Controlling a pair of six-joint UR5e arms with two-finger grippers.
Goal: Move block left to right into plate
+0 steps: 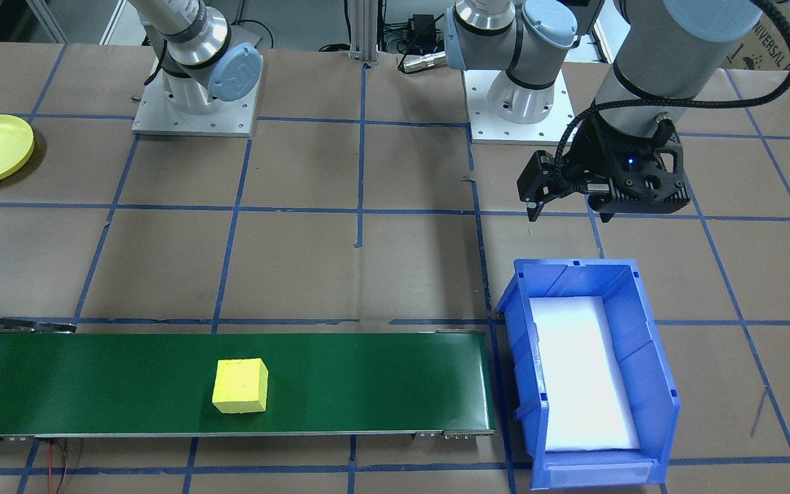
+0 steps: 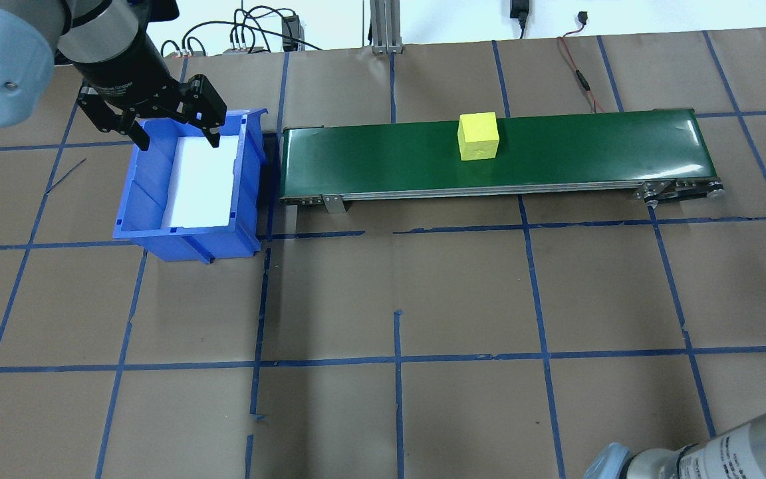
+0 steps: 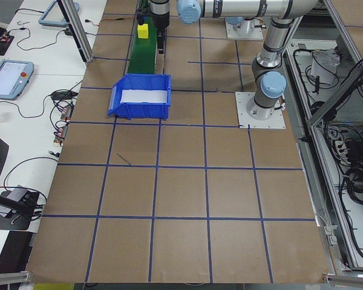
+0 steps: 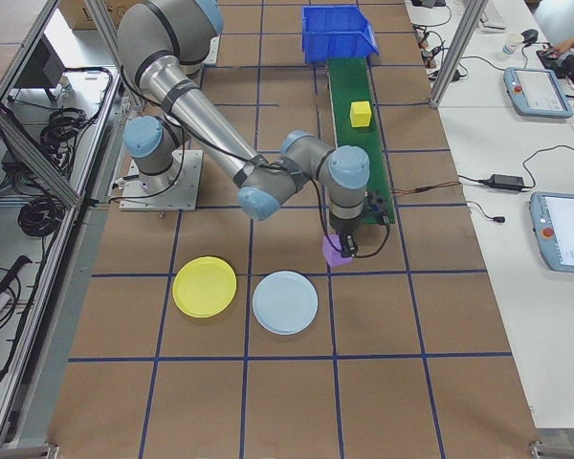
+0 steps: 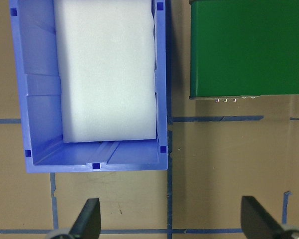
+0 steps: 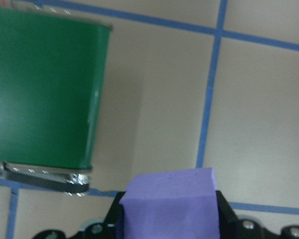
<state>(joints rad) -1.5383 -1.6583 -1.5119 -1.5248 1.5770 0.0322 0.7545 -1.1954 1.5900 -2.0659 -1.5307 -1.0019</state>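
Purple foam block (image 6: 169, 204) clamped between right gripper (image 6: 169, 219) fingers, lifted just off conveyor belt (image 6: 45, 94) end, above bare table paper. Yellow plate (image 4: 205, 286) near, beside pale blue plate (image 4: 285, 302). Step in hand, by my judgement: carry to plate. Next: swing over yellow plate, lower, release. Left gripper (image 2: 173, 136) spread wide, empty, above blue bin (image 2: 150, 219). Yellow block (image 2: 478, 136) rides mid-belt.

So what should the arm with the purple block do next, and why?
Probably carry it sideways toward the yellow plate. The right gripper already grips the purple block just past the green belt's end, and the plate is empty.
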